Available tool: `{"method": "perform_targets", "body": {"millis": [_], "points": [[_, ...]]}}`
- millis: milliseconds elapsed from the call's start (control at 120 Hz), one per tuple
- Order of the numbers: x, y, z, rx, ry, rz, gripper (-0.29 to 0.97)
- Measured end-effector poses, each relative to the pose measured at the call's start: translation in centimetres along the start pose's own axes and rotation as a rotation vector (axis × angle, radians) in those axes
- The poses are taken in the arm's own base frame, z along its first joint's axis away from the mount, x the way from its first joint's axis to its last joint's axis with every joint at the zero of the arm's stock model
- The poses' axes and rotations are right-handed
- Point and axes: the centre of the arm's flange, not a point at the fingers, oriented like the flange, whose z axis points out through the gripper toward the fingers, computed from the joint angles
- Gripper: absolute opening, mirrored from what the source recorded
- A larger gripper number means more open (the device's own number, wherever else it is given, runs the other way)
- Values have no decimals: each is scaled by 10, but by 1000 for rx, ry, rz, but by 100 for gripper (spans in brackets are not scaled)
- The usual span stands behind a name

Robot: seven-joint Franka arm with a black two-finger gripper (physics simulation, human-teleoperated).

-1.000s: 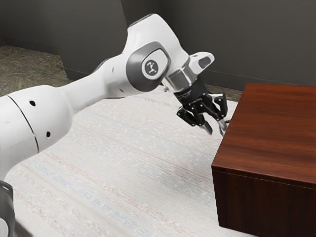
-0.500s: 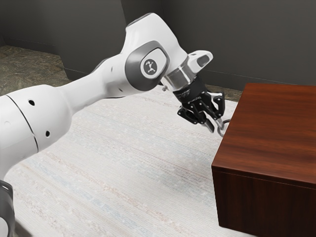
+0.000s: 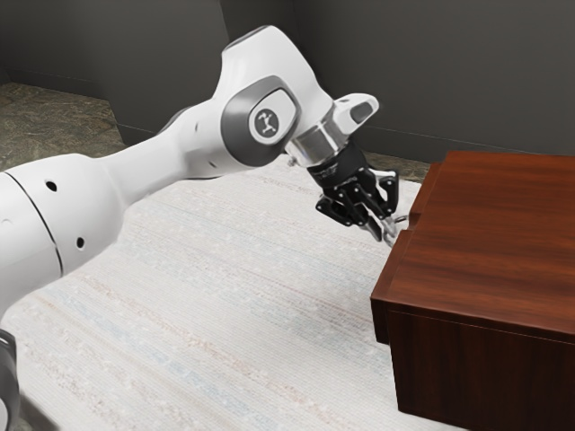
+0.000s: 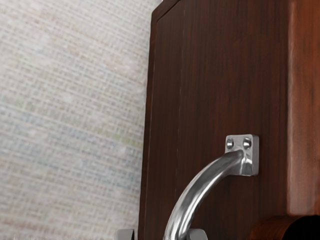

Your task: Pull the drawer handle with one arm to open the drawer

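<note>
A dark wooden cabinet (image 3: 503,215) stands at the exterior view's right. Its drawer (image 3: 395,278) sticks out a little toward the exterior view's left. On the drawer front (image 4: 200,75) a curved metal handle (image 4: 205,190) is fixed by a screwed plate. My black gripper (image 3: 389,228) reaches in from the upper left and is partly open around the handle (image 3: 401,219) at the drawer's upper edge. In the wrist view the handle arcs down between my fingertips (image 4: 125,233).
A pale woven carpet (image 3: 234,296) covers the floor to the left of the cabinet, with free room there. Dark walls (image 3: 449,63) close the back. My white arm (image 3: 162,162) spans the exterior view's left.
My gripper has drawn back toward the exterior view's left with the handle, and the drawer has slid out of the cabinet by a small amount.
</note>
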Motion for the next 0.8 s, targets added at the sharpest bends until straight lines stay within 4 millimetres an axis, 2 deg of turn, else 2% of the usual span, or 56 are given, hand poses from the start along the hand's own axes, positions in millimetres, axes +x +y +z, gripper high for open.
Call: {"method": "perform_targets", "body": {"millis": [183, 542, 800], "points": [[-1, -7, -2, 5, -1, -9, 4], [2, -35, -13, 31, 14, -51, 4], [0, -45, -17, 41, 15, -66, 4]]}}
